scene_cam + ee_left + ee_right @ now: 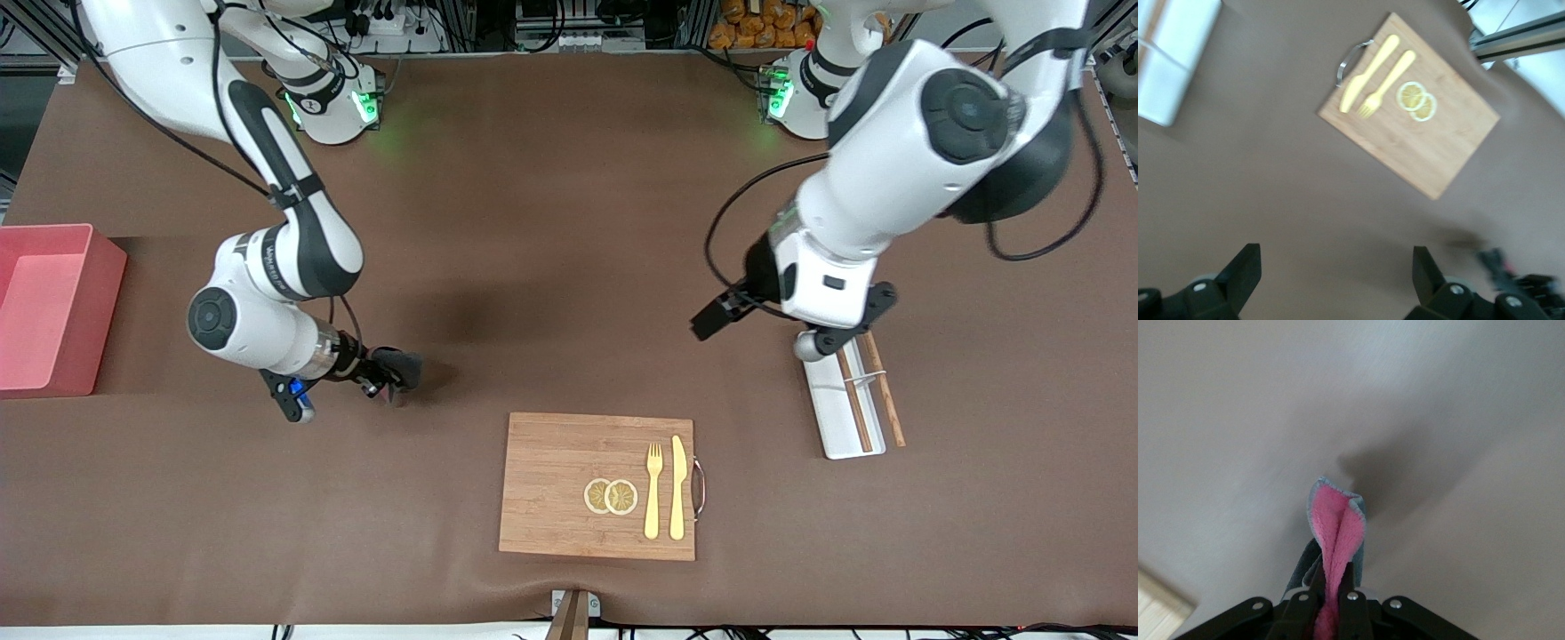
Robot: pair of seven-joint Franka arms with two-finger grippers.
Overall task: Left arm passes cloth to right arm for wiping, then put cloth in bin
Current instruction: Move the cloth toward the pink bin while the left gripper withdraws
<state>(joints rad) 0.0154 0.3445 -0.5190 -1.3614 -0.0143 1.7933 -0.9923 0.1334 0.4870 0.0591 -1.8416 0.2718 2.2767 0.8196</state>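
Note:
My right gripper is shut on the cloth, low over the brown table between the pink bin and the wooden cutting board. In the right wrist view the cloth is folded and pinched between the fingers, pink inside and grey outside, its tip close to its shadow on the table. My left gripper is open and empty, up over bare table beside the white tray. In the left wrist view its fingers stand wide apart with nothing between them.
The cutting board carries a yellow fork, a knife and two lemon slices. The white tray holds wooden chopsticks. The bin stands at the right arm's end of the table.

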